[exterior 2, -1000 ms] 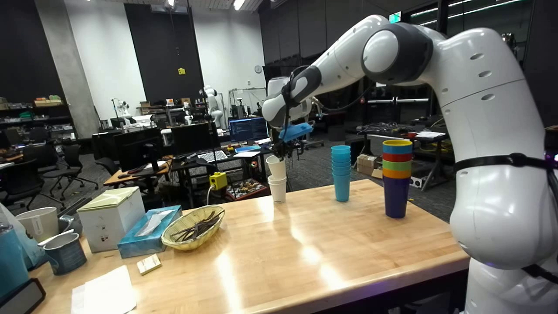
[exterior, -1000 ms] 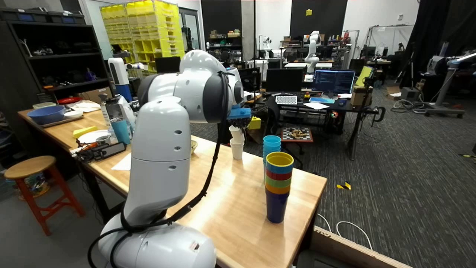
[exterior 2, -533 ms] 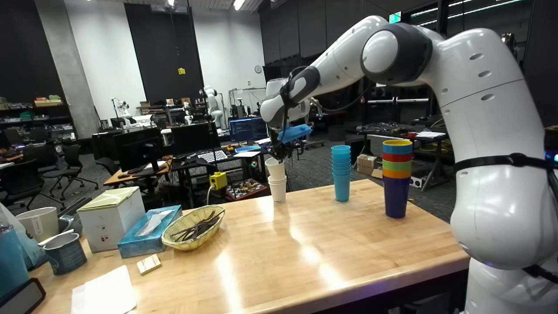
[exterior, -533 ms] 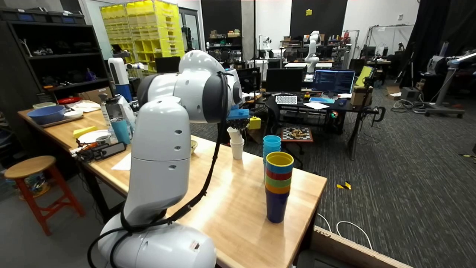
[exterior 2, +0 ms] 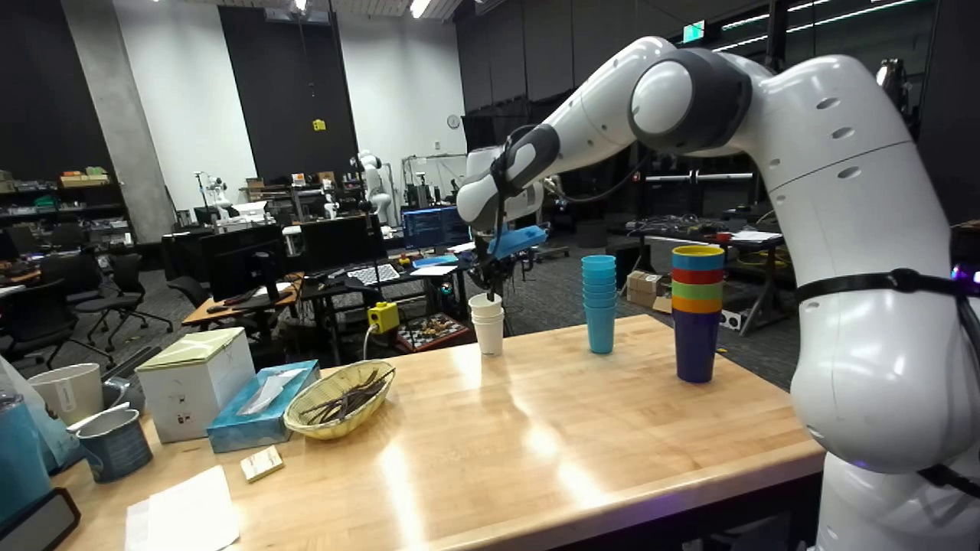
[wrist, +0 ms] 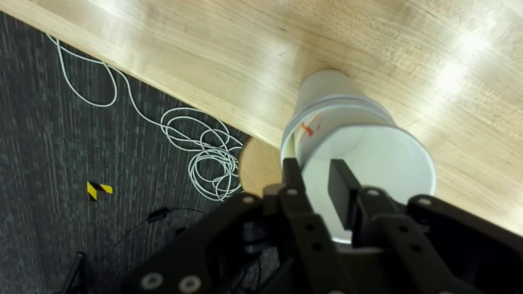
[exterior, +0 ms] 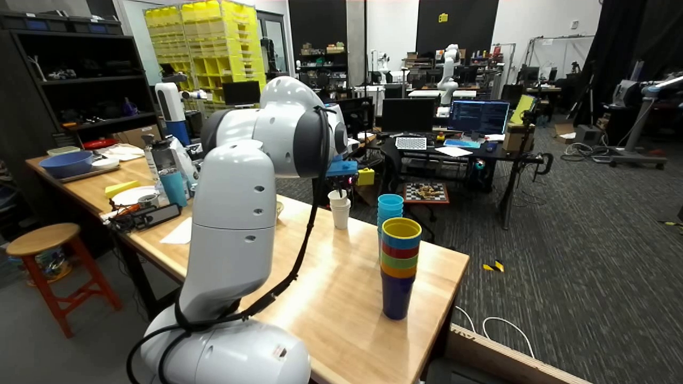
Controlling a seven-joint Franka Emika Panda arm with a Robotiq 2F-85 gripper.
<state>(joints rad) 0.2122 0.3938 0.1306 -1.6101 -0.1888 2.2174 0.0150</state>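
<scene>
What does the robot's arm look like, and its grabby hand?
The arm is glossy white and rounded, with dark grey sections and small oval recesses. A black cable runs along it; a black strap circles it. The gripper is black, with slim fingers and round screw heads. A blue piece sits above.

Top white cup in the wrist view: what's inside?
One finger of the gripper reaches into the top white cup; otherwise only bare white inner surface shows. The part behind the gripper is covered, so can't tell there.

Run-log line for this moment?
gripper: open, one finger inside upper white cup, one outside | upper white cup: sits in white cup stack | also on table: blue cup stack, multicolored cup stack
</scene>
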